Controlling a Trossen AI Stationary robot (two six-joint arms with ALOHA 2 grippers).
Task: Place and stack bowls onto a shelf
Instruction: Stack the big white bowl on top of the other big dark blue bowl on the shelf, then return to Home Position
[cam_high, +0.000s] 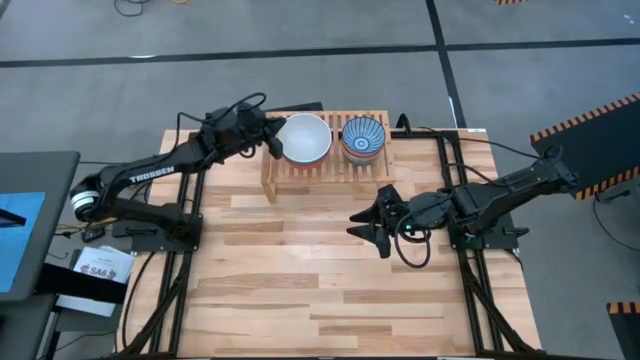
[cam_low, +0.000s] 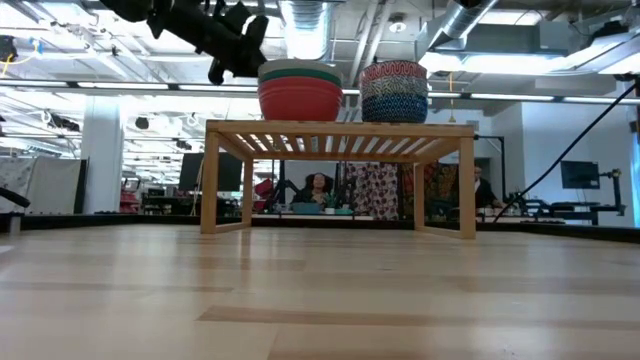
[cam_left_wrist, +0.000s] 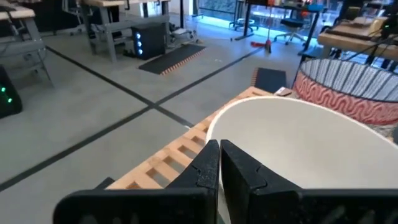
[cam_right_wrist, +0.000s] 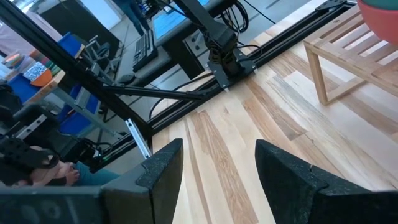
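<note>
Plank tabletop (cam_high: 330, 290), pale wood. Slatted light-wood shelf (cam_high: 300, 175) at its far edge, bearing two stacks of round bowls: white bowl (cam_high: 305, 138) topmost beside blue-striped bowl (cam_high: 363, 138). Left gripper (cam_high: 270, 135) pinched shut against white rim. Right gripper (cam_high: 372, 228) half open, empty, mid-table.

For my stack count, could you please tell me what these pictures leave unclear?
- White bowl: high view shows only the top; bowls nested beneath are hidden.
- Left gripper: shut at that bowl's rim; contact unclear.
- Blue-and-white bowl: low view shows stacked sides; count uncertain.
</note>
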